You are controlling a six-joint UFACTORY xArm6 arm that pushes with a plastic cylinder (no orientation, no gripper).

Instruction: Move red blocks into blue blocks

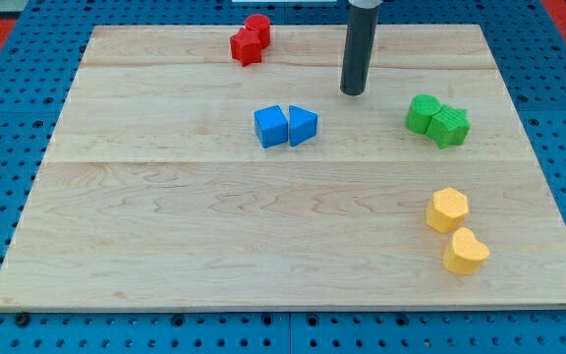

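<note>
Upright rod, no pincer, my tip (352, 92) between red blocks (250, 40) and green blocks (437, 121), above-right of blue blocks (286, 126)

Red blocks (250, 40): two, touching, irregular shapes, at the far edge of the tabletop, left of centre. Blue blocks: cube (271, 127) and wedge-like piece (302, 126), side by side, touching, mid-tabletop, nearer than the red pair and well apart from it.

1. 1 view only, so no overlap with another.
2. It looks down at a slant from beyond the wooden board's (165, 246) bottom edge.
3. Moderately near: the whole board shows.
</note>
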